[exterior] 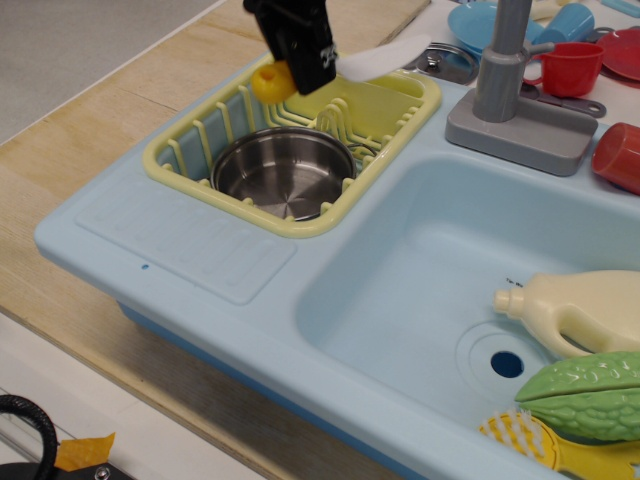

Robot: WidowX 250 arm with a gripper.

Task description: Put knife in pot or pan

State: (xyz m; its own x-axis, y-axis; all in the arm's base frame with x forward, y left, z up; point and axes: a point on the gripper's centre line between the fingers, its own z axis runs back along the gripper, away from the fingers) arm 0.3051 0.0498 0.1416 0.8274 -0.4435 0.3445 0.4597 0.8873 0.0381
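Observation:
My black gripper (303, 68) is shut on the knife, gripping it near where the yellow handle (267, 80) meets the white blade (383, 58). It holds the knife level in the air over the far end of the yellow dish rack (180, 170). The shiny steel pot (283, 172) sits upright in the rack's near end, below and a little in front of the knife. The pot holds nothing.
The rack rests on a light blue toy sink unit (190, 250) with a grey faucet (510, 70). The basin holds a cream bottle (590, 310), a green gourd (585, 395) and a yellow scrub brush (530, 440). Red cups (572, 66) and blue dishes stand behind.

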